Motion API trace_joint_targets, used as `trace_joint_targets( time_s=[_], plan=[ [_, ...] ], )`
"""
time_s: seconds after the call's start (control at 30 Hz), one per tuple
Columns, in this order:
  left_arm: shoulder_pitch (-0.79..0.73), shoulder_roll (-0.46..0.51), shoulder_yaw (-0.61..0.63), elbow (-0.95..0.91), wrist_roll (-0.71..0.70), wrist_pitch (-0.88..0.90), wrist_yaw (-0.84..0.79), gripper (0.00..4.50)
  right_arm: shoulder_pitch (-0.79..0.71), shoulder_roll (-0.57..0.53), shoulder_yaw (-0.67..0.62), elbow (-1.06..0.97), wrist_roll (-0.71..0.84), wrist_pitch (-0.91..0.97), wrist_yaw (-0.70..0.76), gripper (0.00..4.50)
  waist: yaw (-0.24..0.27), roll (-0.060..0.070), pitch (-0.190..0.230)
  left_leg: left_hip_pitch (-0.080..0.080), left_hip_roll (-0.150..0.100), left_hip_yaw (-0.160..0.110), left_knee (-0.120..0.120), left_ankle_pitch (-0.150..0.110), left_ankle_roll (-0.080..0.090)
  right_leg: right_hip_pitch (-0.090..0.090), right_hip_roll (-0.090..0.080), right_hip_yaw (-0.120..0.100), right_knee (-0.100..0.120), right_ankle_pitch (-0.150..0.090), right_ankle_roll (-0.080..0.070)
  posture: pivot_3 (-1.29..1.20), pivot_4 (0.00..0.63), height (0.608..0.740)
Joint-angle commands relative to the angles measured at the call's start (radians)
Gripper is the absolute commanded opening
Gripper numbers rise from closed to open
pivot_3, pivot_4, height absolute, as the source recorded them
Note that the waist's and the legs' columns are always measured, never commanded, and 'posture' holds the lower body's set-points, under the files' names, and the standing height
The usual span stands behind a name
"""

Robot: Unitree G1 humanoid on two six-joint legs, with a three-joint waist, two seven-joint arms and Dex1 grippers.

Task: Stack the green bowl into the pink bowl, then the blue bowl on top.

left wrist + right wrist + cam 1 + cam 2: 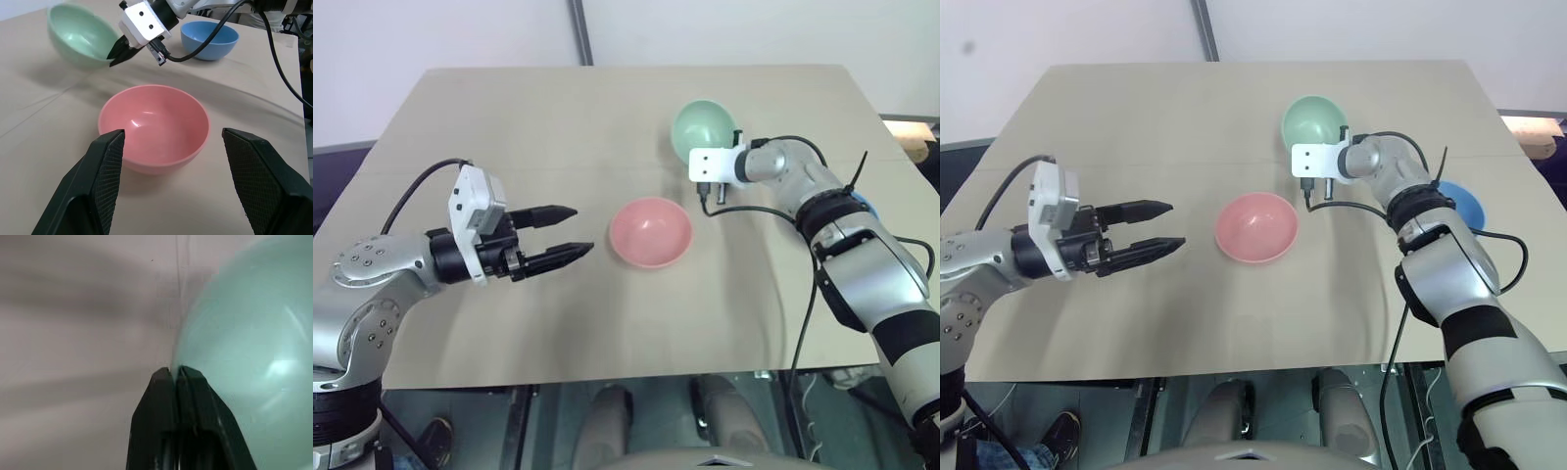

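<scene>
Tabletop [548, 127]: plain beige rectangular surface, matte, with a faint straight seam across its far half. Wall [440, 34]: pale and unmarked, behind the tabletop's far edge, with a dark vertical pole [579, 31] standing against it near the middle. Floor [558, 421]: dark, seen below the tabletop's near edge; a shoe [1060, 436] shows there, towards the left.

The green bowl [80, 34], pink bowl [154, 127] and blue bowl [210, 39] look like smooth, glossy plastic.
</scene>
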Motion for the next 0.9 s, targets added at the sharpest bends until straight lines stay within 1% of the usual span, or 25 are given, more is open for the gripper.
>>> trace_joint_targets(
  time_s=[0.03,0.17,0.27,0.37,0.5,0.6,0.73,0.9],
  plan=[
    [-0.004,0.011,0.014,-0.009,-0.001,-0.020,-0.002,3.37,-0.030,-0.007,-0.022,-0.028,0.007,-0.029,0.002,0.02,0.001,0.000,0.000,0.000,0.000,0.000,0.000,0.000,0.000,0.000,0.000,0.000,0.000,0.000,0.000,0.00,0.150,0.740],
    [-0.004,0.010,0.014,-0.012,-0.001,-0.019,0.000,3.37,-0.025,-0.026,-0.037,-0.086,0.031,-0.062,0.052,0.02,0.001,0.000,0.000,0.000,0.000,0.000,0.000,0.000,0.000,0.000,0.000,0.000,0.000,0.000,0.000,0.00,0.150,0.740],
    [-0.003,0.009,0.015,-0.015,0.000,-0.019,0.002,3.37,0.004,-0.062,-0.065,-0.213,0.094,-0.072,0.181,0.02,0.002,0.001,0.001,0.000,0.000,0.000,0.000,0.000,0.000,0.000,0.000,0.000,0.000,0.000,0.000,0.00,0.150,0.740],
    [-0.001,0.010,0.014,-0.016,0.001,-0.020,0.003,3.37,0.065,-0.119,-0.095,-0.432,0.182,-0.035,0.348,0.02,0.005,0.001,0.001,0.000,0.000,0.000,0.000,0.000,0.000,0.000,0.000,0.000,-0.001,0.000,0.000,0.00,0.150,0.740],
    [0.000,0.008,0.008,-0.003,0.007,-0.030,-0.006,3.37,0.163,-0.215,-0.127,-0.821,0.337,0.129,0.583,0.02,0.011,0.001,0.001,-0.001,0.000,-0.001,-0.001,0.000,0.000,0.000,0.000,-0.001,-0.001,0.000,0.000,0.00,0.150,0.740],
    [-0.006,0.008,-0.002,0.011,0.012,-0.042,-0.016,3.37,0.224,-0.282,-0.121,-1.043,0.415,0.228,0.702,0.02,0.015,0.001,0.001,-0.001,0.000,-0.001,-0.001,0.000,0.000,0.000,0.000,-0.001,0.000,0.000,0.000,0.00,0.150,0.740],
    [-0.039,0.013,-0.020,0.055,0.037,-0.077,-0.045,3.37,0.324,-0.342,-0.096,-1.271,0.476,0.345,0.780,0.02,0.019,0.001,0.001,0.000,0.000,-0.001,0.000,0.000,0.000,0.001,0.000,-0.001,0.000,0.000,0.000,0.00,0.150,0.740],
    [-0.076,0.015,-0.007,0.102,0.058,-0.103,-0.044,3.37,0.400,-0.376,-0.073,-1.382,0.467,0.382,0.800,0.02,0.019,0.001,0.001,0.000,0.000,-0.001,0.001,0.000,0.000,0.001,0.000,-0.001,0.000,0.000,0.000,0.00,0.150,0.740]
  ],
)
